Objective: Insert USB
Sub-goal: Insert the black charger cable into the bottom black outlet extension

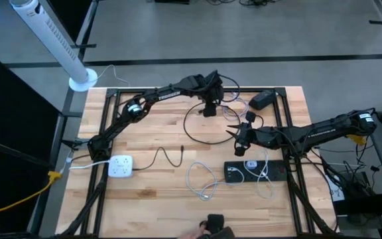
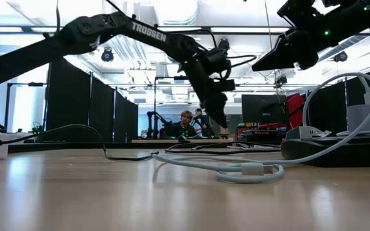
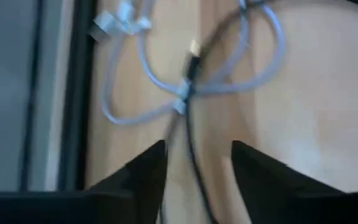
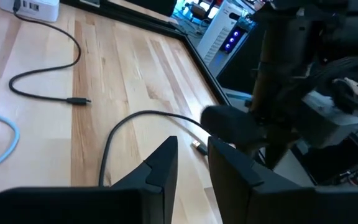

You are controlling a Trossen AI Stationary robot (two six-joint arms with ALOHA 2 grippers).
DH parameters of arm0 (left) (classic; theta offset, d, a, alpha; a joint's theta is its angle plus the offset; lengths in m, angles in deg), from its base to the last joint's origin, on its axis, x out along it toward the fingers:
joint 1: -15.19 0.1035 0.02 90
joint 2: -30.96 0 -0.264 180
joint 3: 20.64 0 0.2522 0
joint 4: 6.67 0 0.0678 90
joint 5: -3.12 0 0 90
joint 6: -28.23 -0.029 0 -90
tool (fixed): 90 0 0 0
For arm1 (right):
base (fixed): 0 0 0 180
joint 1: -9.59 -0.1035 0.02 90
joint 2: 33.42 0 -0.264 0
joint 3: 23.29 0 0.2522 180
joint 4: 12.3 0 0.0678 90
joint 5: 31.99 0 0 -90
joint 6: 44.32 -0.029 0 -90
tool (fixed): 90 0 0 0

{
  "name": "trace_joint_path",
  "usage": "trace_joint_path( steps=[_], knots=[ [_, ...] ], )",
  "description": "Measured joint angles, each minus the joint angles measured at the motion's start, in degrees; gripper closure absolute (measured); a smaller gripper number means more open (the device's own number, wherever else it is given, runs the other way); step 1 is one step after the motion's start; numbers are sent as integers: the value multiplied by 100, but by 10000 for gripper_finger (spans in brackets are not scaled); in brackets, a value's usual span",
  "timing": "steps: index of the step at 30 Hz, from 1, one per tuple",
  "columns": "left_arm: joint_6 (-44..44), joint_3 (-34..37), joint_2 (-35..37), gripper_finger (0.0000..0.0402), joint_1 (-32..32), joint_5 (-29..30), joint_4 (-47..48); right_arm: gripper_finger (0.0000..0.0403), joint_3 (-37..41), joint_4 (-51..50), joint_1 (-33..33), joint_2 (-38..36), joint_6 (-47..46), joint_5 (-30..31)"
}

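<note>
high view first: left gripper (image 1: 209,109) sits at the far middle of the table, over the black cable (image 1: 201,129) that loops on the wood. left wrist view shows its fingers (image 3: 143,171) apart with the cable running between them, nothing clamped. the usb plug (image 3: 193,48) lies just beyond the fingertips on the table, crossing a pale cable (image 3: 129,115).

right gripper (image 1: 239,135) hangs right of centre, between that loop and the black power strip (image 1: 256,171) nearer me. right wrist view has its fingers (image 4: 160,165) close together with a narrow gap and nothing in it; the plug end (image 4: 199,145) lies just past the tips.

my read: the plug is on the table, not in either hand, so the step is the pick-up. to do it well i'd bring one gripper down square over the plug body, not the cord, and close across its flat sides so it can't twist. keep clear of the pale cable tangled there. then line the plug up with the strip's usb port before pushing; i can't make the port out from here.

white charger (image 1: 120,166) sits at the near left, well away.
</note>
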Motion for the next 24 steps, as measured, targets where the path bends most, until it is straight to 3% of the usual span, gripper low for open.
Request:
trace_joint_path(
  steps=[5, 18, 24],
  knots=[
    [26, 19, -104, 184, -9, 41, -281, 342, 4, -3, 0, 2, 4, -4],
    [-155, 71, -209, 257, -173, -171, -1385, 350, 4, -1, 0, 5, 8, -11],
    [-597, 49, -207, 254, -252, 389, -1366, 336, 4, -4, 0, 5, 3, -12]
  ],
)
